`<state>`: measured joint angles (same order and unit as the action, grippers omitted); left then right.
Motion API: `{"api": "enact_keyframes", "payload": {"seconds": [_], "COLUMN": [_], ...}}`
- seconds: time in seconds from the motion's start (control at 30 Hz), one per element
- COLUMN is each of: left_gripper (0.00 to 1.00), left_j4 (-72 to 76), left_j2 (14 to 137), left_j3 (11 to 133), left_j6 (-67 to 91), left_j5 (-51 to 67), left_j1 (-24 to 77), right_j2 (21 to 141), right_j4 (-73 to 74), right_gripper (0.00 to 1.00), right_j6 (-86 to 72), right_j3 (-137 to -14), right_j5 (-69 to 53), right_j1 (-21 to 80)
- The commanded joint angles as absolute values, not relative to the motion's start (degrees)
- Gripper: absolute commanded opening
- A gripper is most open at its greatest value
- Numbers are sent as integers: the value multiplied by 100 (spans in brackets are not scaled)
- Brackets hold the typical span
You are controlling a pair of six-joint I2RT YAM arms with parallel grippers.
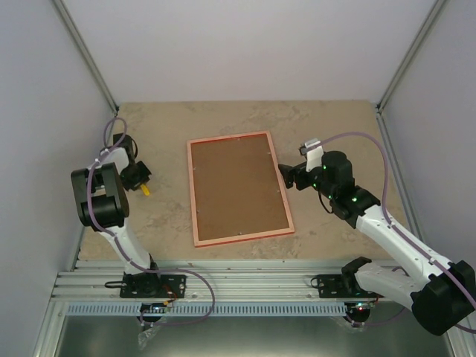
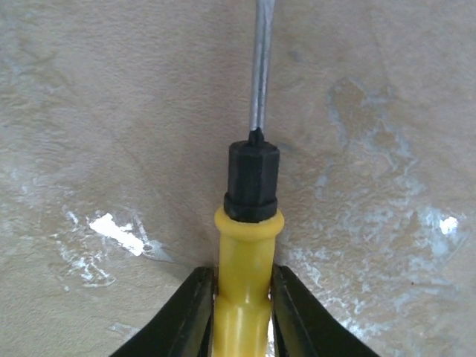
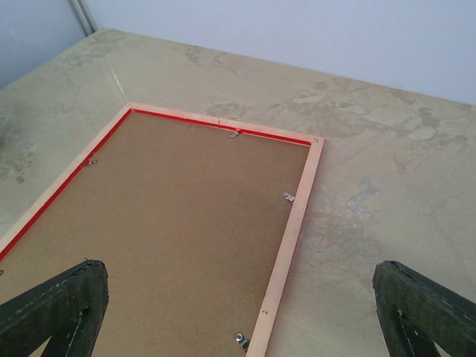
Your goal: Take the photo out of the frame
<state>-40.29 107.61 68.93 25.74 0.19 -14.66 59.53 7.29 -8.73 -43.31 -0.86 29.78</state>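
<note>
The frame (image 1: 239,188) lies face down at the centre of the table (image 1: 335,134), brown backing (image 3: 171,223) up, the photo hidden beneath. The left gripper (image 1: 140,178) clamps a yellow-handled screwdriver (image 2: 251,223); the right gripper (image 1: 286,176) hovers wide apart beside the frame. Likely best: lever each metal tab (image 3: 288,197) gently sideways; only the right wrist view shows them clearly.

The screwdriver (image 2: 251,186) tip is cut off at the top edge, the frame (image 3: 294,223) at the bottom edge.
</note>
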Motion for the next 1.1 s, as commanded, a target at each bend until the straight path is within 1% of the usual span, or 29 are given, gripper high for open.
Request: {"api": "enact_keyframes", "payload": {"seconds": [0.0, 0.17, 0.37, 0.57, 0.77, 0.9, 1.07], "left_gripper": [19, 10, 0, 0, 0, 0, 0], "left_j4": [-4193, -4205, -4260, -4295, -4429, -4354, -4089], "left_j2": [10693, 10413, 9946, 9439, 8975, 8597, 8251], "left_j3": [6764, 6668, 6679, 6831, 7097, 7130, 7014], "left_j6": [2570, 2651, 2715, 2826, 2881, 2763, 2750], "left_j5": [360, 532, 693, 848, 920, 1061, 1472], "left_j1": [-1485, -1477, -1312, -618, 104, 520, 1075], "right_j2": [5902, 5863, 5794, 5510, 5252, 5019, 5390], "right_j4": [567, 552, 452, 352, 101, 40, 460], "right_gripper": [98, 98, 98, 98, 98, 98, 98], "right_j6": [-798, -806, -773, -936, -989, -1598, -1548], "right_j3": [-4276, -4297, -4395, -4413, -4440, -4260, -4610], "right_j5": [-174, -264, -774, -918, -1619, -1487, -1882], "right_j1": [3006, 3010, 3006, 3010, 3010, 3006, 3006]}}
